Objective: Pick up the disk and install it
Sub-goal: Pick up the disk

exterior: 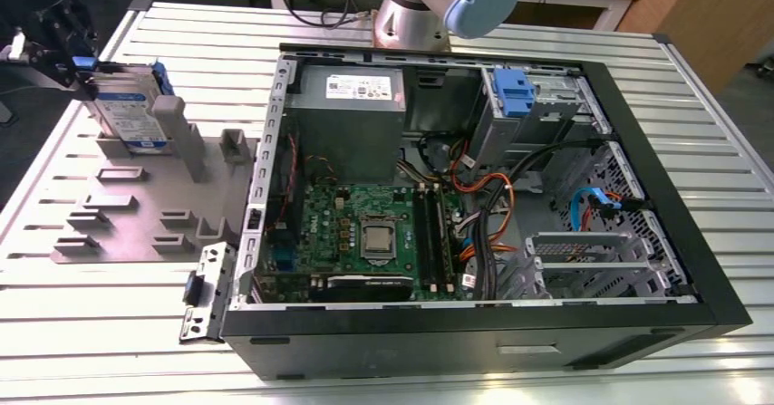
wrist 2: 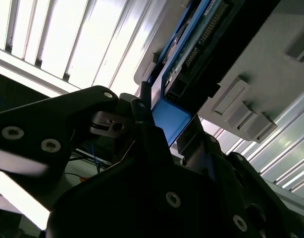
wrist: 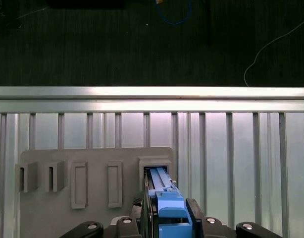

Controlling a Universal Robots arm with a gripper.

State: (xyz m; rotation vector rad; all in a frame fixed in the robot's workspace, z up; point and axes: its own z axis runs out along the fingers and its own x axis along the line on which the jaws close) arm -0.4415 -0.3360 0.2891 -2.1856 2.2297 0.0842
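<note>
Jaws closed on the disk (wrist: pixel 166 201) standing upright in the grey holder (wrist: pixel 95 158)

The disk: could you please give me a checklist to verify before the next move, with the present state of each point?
1. The disk stands upright in a slot of the grey holder: ok.
2. The tool is at the disk's upper end: ok.
3. The tool's grip on the disk is firm: cannot tell.
4. The computer case lies open, inside exposed: ok.
5. The drive bay is free for the disk: cannot tell.
6. The cables are clear of the bay: cannot tell.
</note>
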